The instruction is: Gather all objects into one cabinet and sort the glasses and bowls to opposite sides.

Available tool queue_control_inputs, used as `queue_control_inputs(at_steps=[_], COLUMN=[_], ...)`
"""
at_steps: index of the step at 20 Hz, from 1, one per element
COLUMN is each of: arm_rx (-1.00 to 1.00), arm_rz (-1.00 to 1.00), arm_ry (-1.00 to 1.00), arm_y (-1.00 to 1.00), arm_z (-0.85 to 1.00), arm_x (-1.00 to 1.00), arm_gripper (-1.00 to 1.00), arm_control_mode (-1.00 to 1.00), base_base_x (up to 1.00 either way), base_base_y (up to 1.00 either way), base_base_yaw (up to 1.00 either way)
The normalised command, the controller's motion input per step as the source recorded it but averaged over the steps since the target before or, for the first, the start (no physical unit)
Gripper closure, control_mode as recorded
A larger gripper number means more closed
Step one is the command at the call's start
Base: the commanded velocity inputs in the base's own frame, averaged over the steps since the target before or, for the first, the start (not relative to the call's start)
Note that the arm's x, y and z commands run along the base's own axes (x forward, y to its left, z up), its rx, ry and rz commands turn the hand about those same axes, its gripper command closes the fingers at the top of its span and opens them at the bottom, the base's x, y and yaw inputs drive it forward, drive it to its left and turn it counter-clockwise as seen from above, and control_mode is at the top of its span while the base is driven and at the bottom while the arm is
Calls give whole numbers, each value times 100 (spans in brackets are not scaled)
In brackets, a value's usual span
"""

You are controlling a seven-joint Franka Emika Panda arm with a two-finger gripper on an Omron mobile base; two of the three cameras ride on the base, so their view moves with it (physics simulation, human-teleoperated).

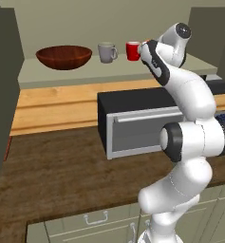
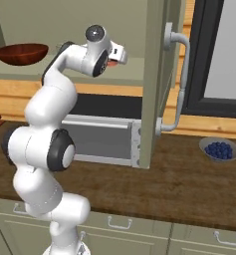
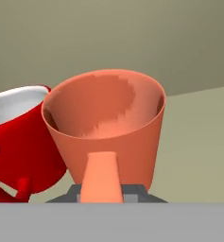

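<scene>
Claw [image 3: 101, 191] of mine gripping the salmon-orange cup [image 3: 108, 124] upright over the cabinet shelf [image 1: 85, 73], red cup [image 3: 21, 137] touching it on the left, grey mug [image 1: 107, 52] further left, wooden bowl [image 1: 64, 57] sitting far left

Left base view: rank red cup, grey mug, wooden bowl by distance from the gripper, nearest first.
The gripper works at the right end of the cabinet shelf, with the salmon-orange cup against it.
1. Red cup: right beside the hand.
2. Grey mug: next along, to the cup's left.
3. Wooden bowl: farthest, at the shelf's left end.
</scene>
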Motion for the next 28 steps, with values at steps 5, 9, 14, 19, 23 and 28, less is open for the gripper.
queue_control_inputs(at_steps=[5,9,14,19,23,28], arm_rx=[3,0,0,0,-1,3], arm_rz=[-2,-1,-3,-3,0,0], arm_ry=[2,1,2,0,0,0], arm_y=[-21,-4,-6,-1,1,1], arm_z=[-54,-73,-81,-95,-91,-16], arm_x=[77,40,16,1,0,7], arm_gripper=[100,100,100,100,-100,-100], arm_control_mode=[-100,-100,-100,-100,-100,-100], base_base_x=[0,0,0,0,0,0], base_base_y=[0,0,0,0,0,0], base_base_yaw=[0,0,0,0,0,0])
